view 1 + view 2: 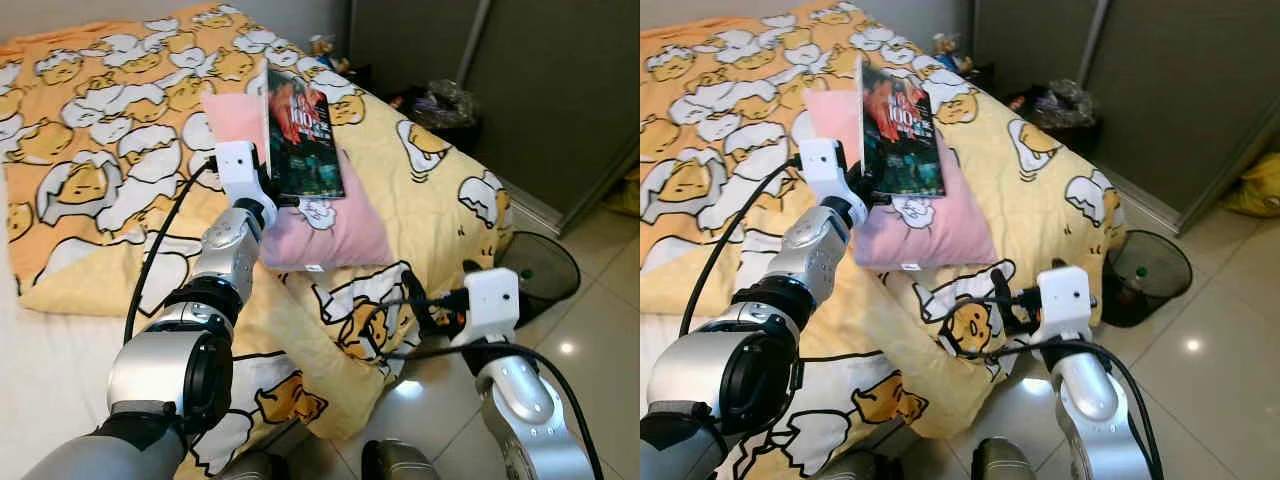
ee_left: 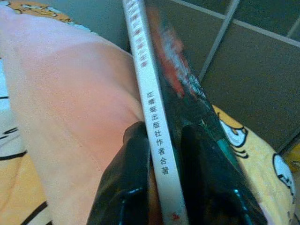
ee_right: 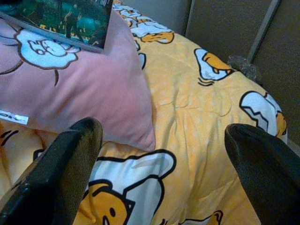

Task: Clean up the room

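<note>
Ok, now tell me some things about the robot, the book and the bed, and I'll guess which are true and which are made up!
1. The left gripper holds the book upright, its jaws shut on the book's lower end. True.
2. The pillow under the book is blue. False: it is pink.
3. The right gripper is gripping the quilt. False: its jaws are open and hold nothing, above the quilt's edge.
4. A dark waste basket stands on the floor beside the bed. True.
5. The quilt is plain white. False: it is yellow-orange with cartoon egg pictures.
</note>
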